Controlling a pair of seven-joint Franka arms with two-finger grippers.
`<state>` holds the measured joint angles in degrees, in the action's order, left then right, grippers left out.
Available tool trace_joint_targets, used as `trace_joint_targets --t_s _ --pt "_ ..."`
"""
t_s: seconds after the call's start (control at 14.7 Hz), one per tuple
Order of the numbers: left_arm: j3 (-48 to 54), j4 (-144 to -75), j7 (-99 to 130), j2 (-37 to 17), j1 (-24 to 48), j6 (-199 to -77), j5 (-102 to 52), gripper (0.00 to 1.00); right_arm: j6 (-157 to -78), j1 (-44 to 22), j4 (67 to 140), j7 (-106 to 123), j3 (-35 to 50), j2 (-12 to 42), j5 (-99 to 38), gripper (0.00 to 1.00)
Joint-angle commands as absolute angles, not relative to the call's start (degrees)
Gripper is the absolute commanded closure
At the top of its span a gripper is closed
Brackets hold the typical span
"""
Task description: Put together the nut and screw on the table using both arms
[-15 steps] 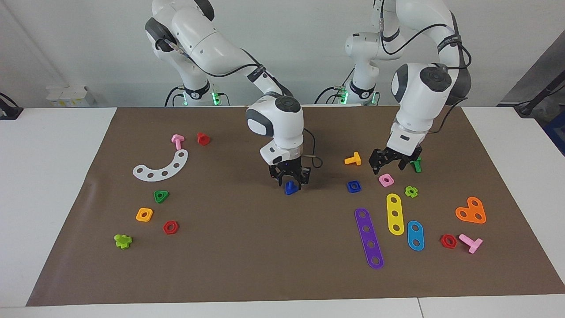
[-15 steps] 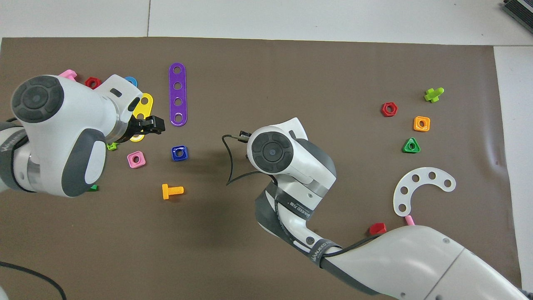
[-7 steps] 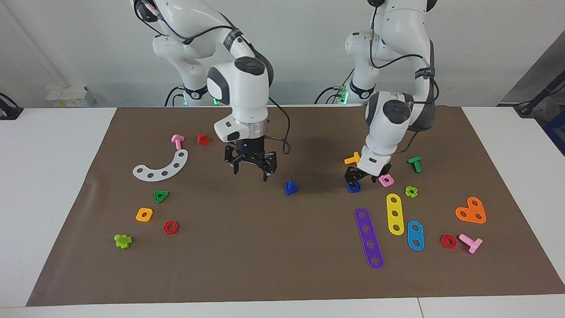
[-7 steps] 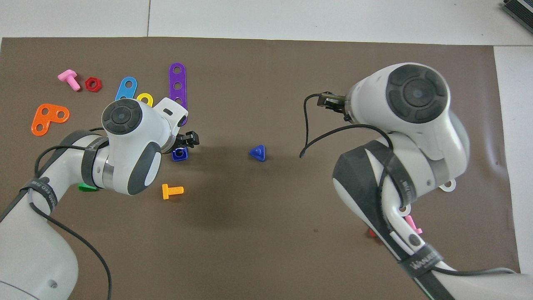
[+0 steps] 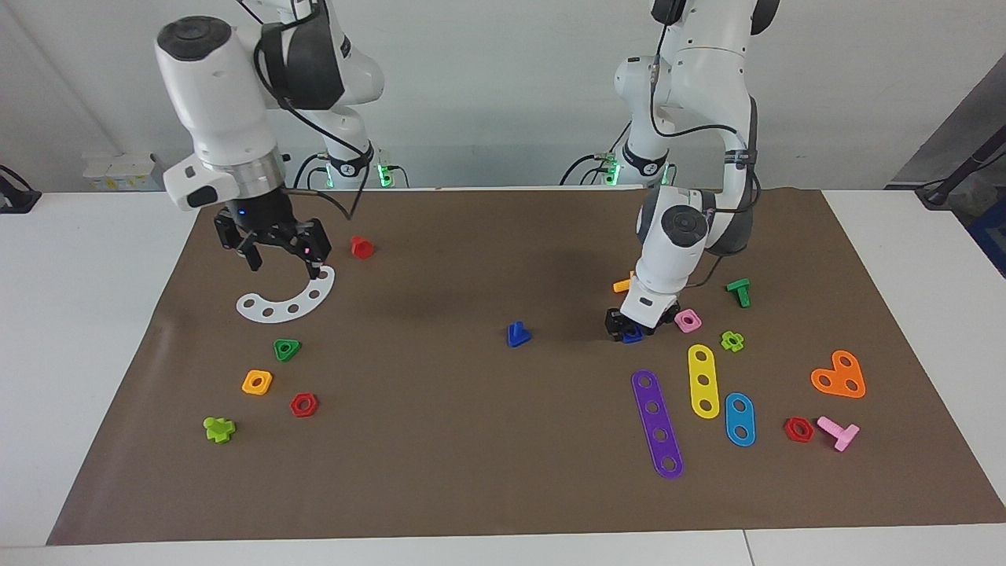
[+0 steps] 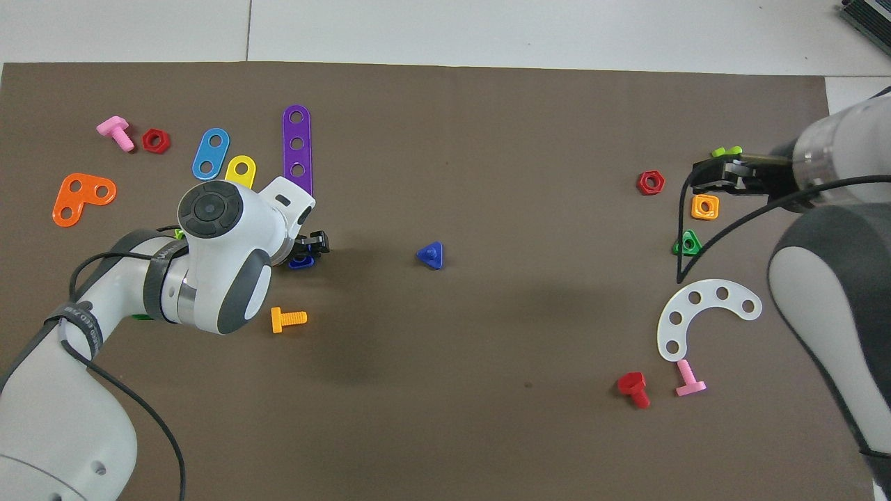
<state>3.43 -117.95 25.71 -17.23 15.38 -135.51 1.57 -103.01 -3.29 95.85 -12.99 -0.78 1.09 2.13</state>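
Observation:
The blue nut [image 5: 632,335] lies on the brown mat [image 5: 471,440] toward the left arm's end; in the overhead view [image 6: 301,262] it is partly covered. My left gripper [image 5: 629,325] is down at the nut, right on the mat. The blue screw [image 5: 516,335] stands free on its triangular head near the mat's middle, also in the overhead view [image 6: 431,255]. My right gripper [image 5: 283,258] is open and empty, raised over the nuts beyond the white curved strip [image 5: 287,299] at the right arm's end.
A pink nut [image 5: 688,320] and an orange screw [image 5: 623,284] lie close to the left gripper. Purple [image 5: 657,424] and yellow [image 5: 702,380] strips lie farther from the robots. A red nut [image 5: 361,247] and a green triangular nut [image 5: 287,349] lie near the right gripper.
My right gripper let go of the blue screw, rose and swung away to the right arm's end. My left gripper moved over to the blue nut and came down onto it.

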Motion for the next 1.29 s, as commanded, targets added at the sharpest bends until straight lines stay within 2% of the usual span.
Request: trace_joint_targets --t_s 0.0,0.14,0.41,0.61,0.88,1.22 --pt "2.8 -119.4 25.1 -16.1 15.6 -136.8 2.7 0.32 -97.2 -3.3 96.3 -7.0 -4.6 -2.8 0.0 0.0" --pt "2.8 -118.7 25.1 -16.1 15.6 -136.1 2.7 0.49 -92.6 -3.4 96.0 -3.1 -6.5 -5.3 0.2 0.0" --pt "2.8 -118.3 25.0 -16.2 15.6 -134.9 2.7 0.82 -89.5 -3.8 96.2 -4.0 -5.7 -5.5 0.2 0.0" --pt "2.8 -114.6 25.1 -16.4 15.8 -131.0 2.7 0.96 -90.0 -4.0 96.3 -5.1 -5.7 -5.7 0.1 0.0" --pt "2.9 -108.6 27.2 -18.4 17.7 -128.1 2.6 0.98 -90.2 -3.9 96.8 -6.1 -5.8 -5.9 -0.1 0.0" --pt "2.8 -101.3 34.2 -20.5 24.0 -123.3 2.1 1.0 -90.0 -3.8 96.8 -7.1 -6.0 -5.9 -2.4 0.0"
